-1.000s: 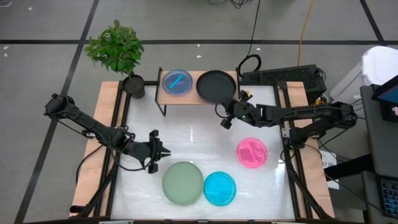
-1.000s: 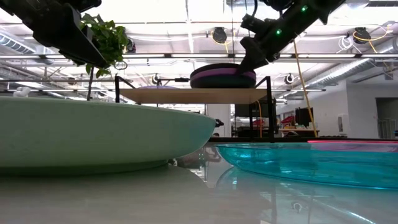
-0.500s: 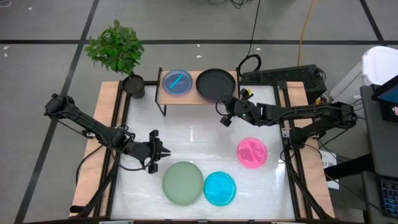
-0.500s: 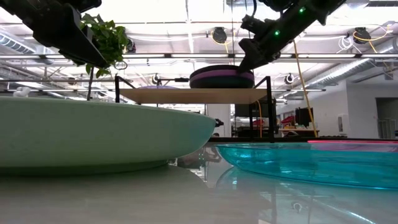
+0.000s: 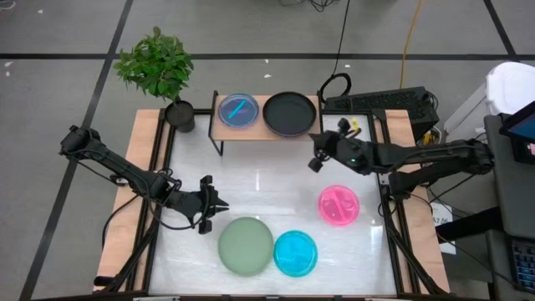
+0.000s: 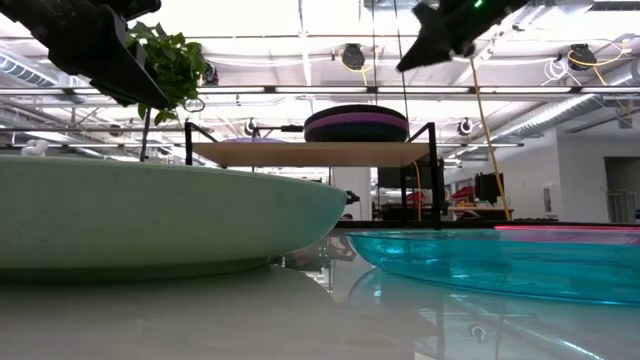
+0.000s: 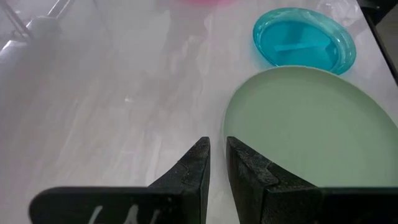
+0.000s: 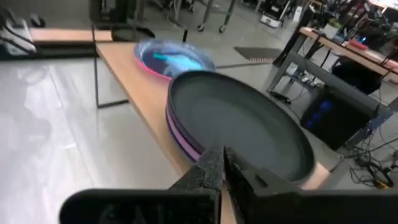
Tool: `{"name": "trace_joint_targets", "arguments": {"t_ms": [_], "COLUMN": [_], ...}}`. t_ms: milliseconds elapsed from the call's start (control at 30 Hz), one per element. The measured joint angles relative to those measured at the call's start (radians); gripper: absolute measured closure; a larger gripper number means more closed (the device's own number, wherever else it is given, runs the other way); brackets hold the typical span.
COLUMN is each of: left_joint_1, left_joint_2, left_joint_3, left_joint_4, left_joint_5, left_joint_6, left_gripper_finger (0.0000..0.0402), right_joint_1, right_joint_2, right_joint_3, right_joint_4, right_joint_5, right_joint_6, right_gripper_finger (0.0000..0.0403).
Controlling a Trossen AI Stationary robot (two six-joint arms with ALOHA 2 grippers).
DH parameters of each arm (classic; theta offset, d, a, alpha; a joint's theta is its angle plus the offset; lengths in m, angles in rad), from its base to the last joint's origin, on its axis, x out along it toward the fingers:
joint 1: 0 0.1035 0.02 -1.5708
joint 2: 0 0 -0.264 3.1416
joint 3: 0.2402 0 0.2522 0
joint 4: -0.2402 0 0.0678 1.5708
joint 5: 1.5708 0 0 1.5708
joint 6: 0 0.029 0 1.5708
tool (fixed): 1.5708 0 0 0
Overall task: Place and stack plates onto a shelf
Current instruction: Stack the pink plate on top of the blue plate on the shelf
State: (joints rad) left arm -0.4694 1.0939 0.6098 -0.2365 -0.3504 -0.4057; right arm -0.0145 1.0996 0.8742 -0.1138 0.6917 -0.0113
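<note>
The shelf (image 5: 260, 131) stands at the table's far side. On its left part a cyan plate lies on a pink one (image 5: 238, 109). On its right part a black plate (image 5: 291, 113) tops a stack with a purple plate (image 8: 177, 124) under it. The sage green plate (image 5: 246, 246), a cyan plate (image 5: 295, 253) and a pink plate (image 5: 338, 205) lie flat on the table. My right gripper (image 5: 316, 161) hangs shut in the air, near and to the right of the black plate, touching nothing. My left gripper (image 5: 214, 209) hovers slightly open just left of the green plate's far rim.
A potted plant (image 5: 178, 113) stands at the table's far left corner, beside the shelf. A keyboard (image 5: 380, 102) lies past the far right corner. The white middle of the table (image 5: 259, 180) between the shelf and the three loose plates is bare.
My right gripper, which stood at the near right rim of the black plate stack, has drawn back toward the table's right edge and risen. The black plate has shifted slightly toward the far edge on the shelf. The left arm has kept still.
</note>
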Motion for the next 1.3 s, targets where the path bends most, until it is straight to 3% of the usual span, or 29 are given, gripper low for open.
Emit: {"name": "trace_joint_targets", "arguments": {"t_ms": [133, 300, 467, 633, 833, 1033, 1300], "left_joint_1": [-0.001, -0.002, -0.002, -0.002, -0.002, -0.002, -0.002], "left_joint_2": [0.0, 0.0, 0.0, 0.0, 0.0, 0.0, 0.0], "left_joint_3": [0.0, 0.0, 0.0, 0.0, 0.0, 0.0, 0.0], "left_joint_4": [0.002, 0.001, 0.002, 0.006, 0.012, 0.013, 0.018], "left_joint_5": [-0.001, -0.014, -0.016, -0.018, -0.027, -0.031, -0.063], "left_joint_6": [-0.001, -0.009, -0.018, -0.025, -0.03, -0.031, -0.015], "left_gripper_finger": [0.0344, 0.0344, 0.0344, 0.0344, 0.0344, 0.0344, 0.0344], "right_joint_1": [0.07, 0.148, 0.227, 0.335, 0.489, 0.645, 0.756], "right_joint_2": [-0.054, -0.059, -0.033, 0.005, 0.072, 0.175, 0.275], "right_joint_3": [0.0, 0.0, 0.0, 0.0, 0.0, 0.0, 0.0], "right_joint_4": [-0.084, -0.292, -0.458, -0.516, -0.534, -0.535, -0.535], "right_joint_5": [0.062, 0.064, -0.061, -0.166, -0.18, -0.287, -0.334], "right_joint_6": [0.045, 0.213, 0.393, 0.549, 0.711, 0.833, 0.943], "right_gripper_finger": [0.0403, 0.0403, 0.0403, 0.0403, 0.0403, 0.0403, 0.0377]}}
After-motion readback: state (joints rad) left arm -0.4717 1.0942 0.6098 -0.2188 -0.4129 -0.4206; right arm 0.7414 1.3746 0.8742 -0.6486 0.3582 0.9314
